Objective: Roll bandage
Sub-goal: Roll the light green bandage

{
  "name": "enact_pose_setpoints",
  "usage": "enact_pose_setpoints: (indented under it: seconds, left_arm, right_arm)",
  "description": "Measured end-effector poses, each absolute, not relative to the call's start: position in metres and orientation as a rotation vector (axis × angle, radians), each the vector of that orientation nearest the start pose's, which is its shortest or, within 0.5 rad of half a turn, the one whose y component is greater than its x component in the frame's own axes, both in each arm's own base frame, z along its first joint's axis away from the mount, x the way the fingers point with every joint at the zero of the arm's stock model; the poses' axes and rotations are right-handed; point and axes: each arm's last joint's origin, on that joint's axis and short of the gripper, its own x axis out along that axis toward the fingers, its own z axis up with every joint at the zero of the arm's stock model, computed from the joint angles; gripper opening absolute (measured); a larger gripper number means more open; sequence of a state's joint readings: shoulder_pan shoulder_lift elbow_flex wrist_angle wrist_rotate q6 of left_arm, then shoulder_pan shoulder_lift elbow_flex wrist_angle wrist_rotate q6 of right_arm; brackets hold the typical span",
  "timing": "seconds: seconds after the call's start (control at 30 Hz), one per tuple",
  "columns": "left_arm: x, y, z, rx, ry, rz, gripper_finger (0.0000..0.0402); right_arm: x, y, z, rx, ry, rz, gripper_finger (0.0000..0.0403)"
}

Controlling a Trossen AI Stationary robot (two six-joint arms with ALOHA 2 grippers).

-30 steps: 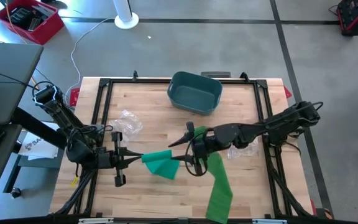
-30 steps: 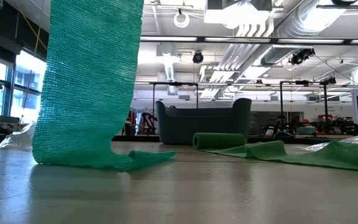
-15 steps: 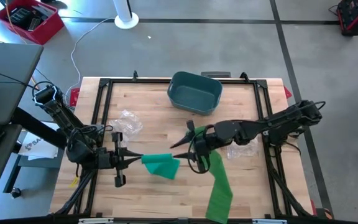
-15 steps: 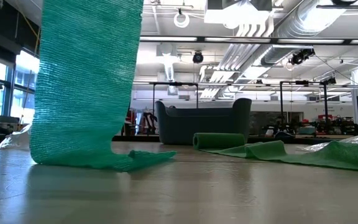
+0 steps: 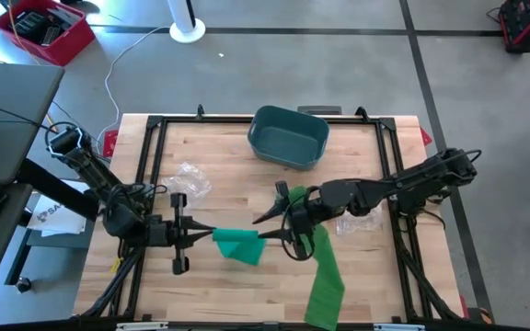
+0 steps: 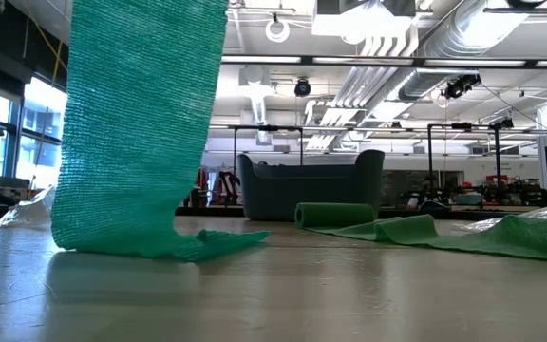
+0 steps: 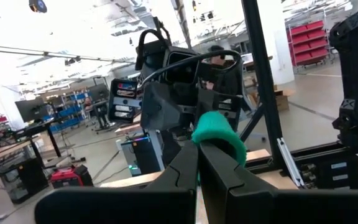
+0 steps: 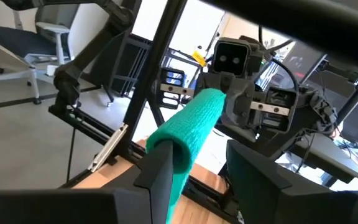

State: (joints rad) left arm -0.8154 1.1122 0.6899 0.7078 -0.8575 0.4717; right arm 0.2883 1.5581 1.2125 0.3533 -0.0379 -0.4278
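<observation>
1. Right hand [image 5: 267, 232] has closed in on the teal bandage [image 5: 238, 245] since a second ago and its jaws have narrowed; the bandage's hanging sheet has shifted a little in the low view.
2. Left hand [image 5: 201, 235] is clamped fully shut on the bandage's edge farthest from the blue bin [image 5: 289, 136]; the left wrist view shows the fabric pinched at its fingertips.
3. Right hand is part open; one finger [image 8: 158, 169] touches the fabric draped over it, the other stands clear, so I'd not call it a grip yet.
4. Bandage hangs lifted between the two hands, its lower end resting on the worktop [image 5: 219, 294], on the near side of the bin.
5. Key relation: the bandage's long axis runs hand to hand, one hand at each end; a second green bandage [image 5: 323, 276] lies loose just past the right hand.
</observation>
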Motion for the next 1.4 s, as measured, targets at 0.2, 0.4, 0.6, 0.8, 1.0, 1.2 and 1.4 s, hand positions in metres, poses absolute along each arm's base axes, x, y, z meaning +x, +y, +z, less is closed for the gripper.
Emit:
enact_pose_setpoints:
  seconds: [0.2, 0.4, 0.6, 0.8, 1.0, 1.2, 1.4]
  left_arm:
    - [0.182, -0.151, 0.319, 0.240, -0.180, 0.094, 0.0000]
    - [0.187, -0.146, 0.319, 0.210, -0.192, 0.061, 0.0000]
    - [0.190, -0.143, 0.319, 0.193, -0.203, 0.035, 0.0004]
    - [0.193, -0.140, 0.317, 0.198, -0.189, 0.048, 0.0044]
    - [0.199, -0.140, 0.312, 0.236, -0.165, 0.061, 0.0109]
    - [0.209, -0.148, 0.305, 0.331, -0.131, 0.087, 0.0141]
    - [0.218, -0.157, 0.312, 0.416, -0.087, 0.201, 0.0131]
  right_arm:
    - [0.349, 0.105, 0.340, -0.425, -0.065, 0.321, 0.0140]
    - [0.349, 0.103, 0.341, -0.425, -0.061, 0.272, 0.0140]
    - [0.349, 0.103, 0.340, -0.422, -0.054, 0.274, 0.0111]
    - [0.349, 0.103, 0.339, -0.429, -0.043, 0.269, 0.0014]
    - [0.350, 0.102, 0.339, -0.429, -0.033, 0.235, 0.0010]
    - [0.351, 0.097, 0.338, -0.415, -0.019, 0.217, 0.0005]
    - [0.353, 0.091, 0.338, -0.364, -0.010, 0.195, 0.0003]
